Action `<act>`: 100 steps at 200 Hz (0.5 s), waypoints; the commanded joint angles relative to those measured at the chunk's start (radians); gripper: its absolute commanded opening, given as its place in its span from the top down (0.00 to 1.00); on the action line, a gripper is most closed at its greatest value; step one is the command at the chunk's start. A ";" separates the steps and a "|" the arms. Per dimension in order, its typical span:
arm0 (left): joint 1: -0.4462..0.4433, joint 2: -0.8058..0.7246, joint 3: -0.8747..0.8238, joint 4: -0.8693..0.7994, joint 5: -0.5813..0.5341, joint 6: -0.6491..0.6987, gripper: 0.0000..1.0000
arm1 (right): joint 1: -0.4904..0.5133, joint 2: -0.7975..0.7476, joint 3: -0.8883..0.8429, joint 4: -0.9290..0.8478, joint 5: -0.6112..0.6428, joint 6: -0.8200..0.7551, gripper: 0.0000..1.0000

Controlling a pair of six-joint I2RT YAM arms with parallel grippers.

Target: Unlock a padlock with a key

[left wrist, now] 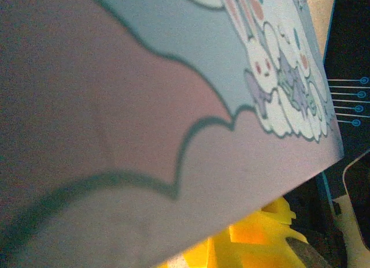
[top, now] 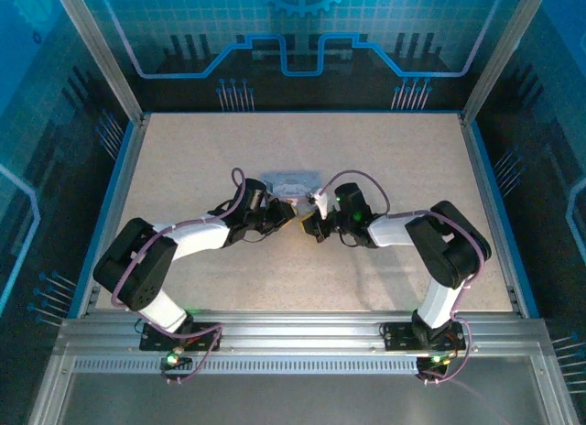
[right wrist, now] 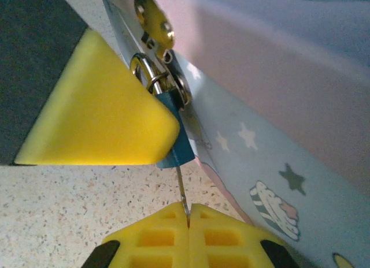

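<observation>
A small dark blue padlock (right wrist: 176, 138) hangs by its silvery shackle (right wrist: 144, 71) from the hasp of a pale cartoon-printed tin (right wrist: 277, 106). My right gripper (right wrist: 188, 213) is shut on the thin key (right wrist: 181, 190). The key's blade runs up to the bottom of the padlock body. A yellow finger (right wrist: 98, 112) of my left gripper lies against the padlock's side and covers most of it. In the top view the left gripper (top: 286, 215) and right gripper (top: 310, 225) meet tip to tip just in front of the tin (top: 288, 182). The tin's lid (left wrist: 144, 106) looms close in the left wrist view above a yellow finger (left wrist: 254, 236).
The speckled beige table (top: 385, 159) stretches wide around the tin on all sides. Metal frame posts and blue panels (top: 513, 95) wall the table at back and sides. An aluminium rail (top: 302, 338) carrying both arm bases runs along the near edge.
</observation>
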 commanded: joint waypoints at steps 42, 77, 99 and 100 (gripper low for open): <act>-0.031 0.008 0.029 -0.007 0.132 0.068 0.86 | -0.033 0.002 0.086 0.079 -0.151 0.033 1.00; -0.031 0.013 0.038 -0.031 0.133 0.104 0.86 | -0.041 -0.010 0.092 0.040 -0.163 0.018 1.00; -0.030 0.016 0.039 -0.037 0.134 0.115 0.86 | -0.043 -0.030 0.091 -0.003 -0.147 -0.010 1.00; -0.030 0.016 0.038 -0.036 0.134 0.115 0.86 | -0.042 -0.031 0.091 -0.005 -0.146 -0.011 1.00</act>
